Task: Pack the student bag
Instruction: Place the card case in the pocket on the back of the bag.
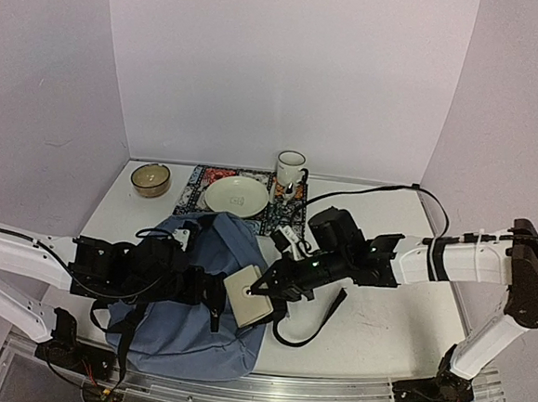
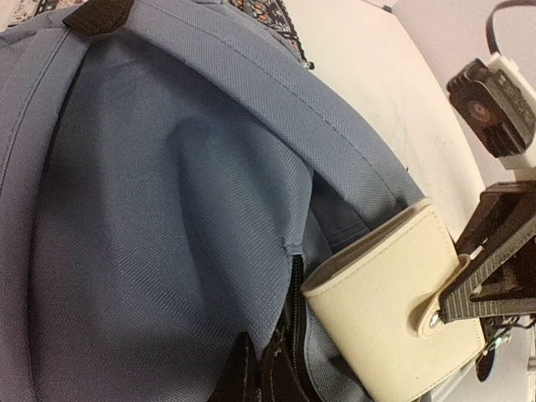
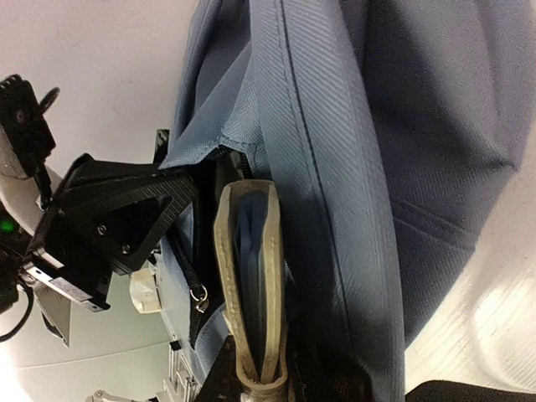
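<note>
Top external view lays out the whole table [image 1: 386,308]: the student bag [image 1: 217,245] lies at the near left, by the arm bases, with a patterned mat [image 1: 205,179] behind it carrying a pale plate [image 1: 237,197]. A white mug [image 1: 290,168] stands at the mat's far edge and a small bowl [image 1: 149,179] sits off to the left. A black strap [image 1: 323,319] trails from the bag across the table to the right. The left arm reaches in low from the left, its forearm lying over the bag and the left gripper [image 1: 208,291] at the bag's mouth. The right arm stretches in from the right, elbow raised, and the right gripper [image 1: 268,288] is clamped on a cream wallet [image 1: 245,298] at the bag's right edge. The left wrist camera adds what the overhead cannot: the wallet [image 2: 377,328] has a tab with a metal snap [image 2: 434,319], one corner is tucked under the blue fabric beside the zipper, and the right gripper [image 2: 479,280] pinches its outer end. The left fingers [image 2: 251,377] are closed at the bottom edge of that view, on dark material by the zipper. The right wrist camera sees the wallet [image 3: 251,276] edge-on, standing in the opening, with the left gripper [image 3: 191,186] pinched on the fabric lip beside it.
</note>
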You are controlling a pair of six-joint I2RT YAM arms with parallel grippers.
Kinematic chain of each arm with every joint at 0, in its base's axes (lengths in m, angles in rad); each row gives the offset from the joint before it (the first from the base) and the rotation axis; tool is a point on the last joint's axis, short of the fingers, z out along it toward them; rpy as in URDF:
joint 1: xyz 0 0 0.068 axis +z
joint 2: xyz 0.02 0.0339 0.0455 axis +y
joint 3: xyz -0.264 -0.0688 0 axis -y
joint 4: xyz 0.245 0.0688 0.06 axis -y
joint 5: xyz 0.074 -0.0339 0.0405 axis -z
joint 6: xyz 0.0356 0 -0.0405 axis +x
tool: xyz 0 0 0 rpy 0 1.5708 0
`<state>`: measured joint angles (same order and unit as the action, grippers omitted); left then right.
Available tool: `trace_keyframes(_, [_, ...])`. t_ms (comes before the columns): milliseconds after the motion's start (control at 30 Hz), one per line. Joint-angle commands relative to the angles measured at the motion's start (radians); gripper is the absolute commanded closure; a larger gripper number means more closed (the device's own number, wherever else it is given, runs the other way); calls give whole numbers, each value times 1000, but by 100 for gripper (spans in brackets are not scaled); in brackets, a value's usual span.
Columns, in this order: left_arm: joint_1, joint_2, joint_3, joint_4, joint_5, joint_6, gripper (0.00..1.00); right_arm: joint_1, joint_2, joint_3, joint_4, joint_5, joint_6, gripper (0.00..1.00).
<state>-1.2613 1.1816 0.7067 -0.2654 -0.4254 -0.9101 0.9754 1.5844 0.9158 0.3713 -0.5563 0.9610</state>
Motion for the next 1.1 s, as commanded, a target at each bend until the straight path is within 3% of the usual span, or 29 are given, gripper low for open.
trace_keyframes(0, [5,-26,114,107,28,103,100,51,62,101,-45,-120,-65,100])
trace_keyframes(200, [5,42,159,108,69,115,100,95,136,168,-33,-156,-63,100])
trace_keyframes(467, [5,2,138,164,112,52,100,90,148,135,2,-23,-13,100])
trace_keyframes(833, [5,-65,67,208,151,-122,100,55,62,-60,322,214,171,100])
trace_keyframes(1067, [4,4,80,275,241,-157,100,56,111,-98,533,240,268,100])
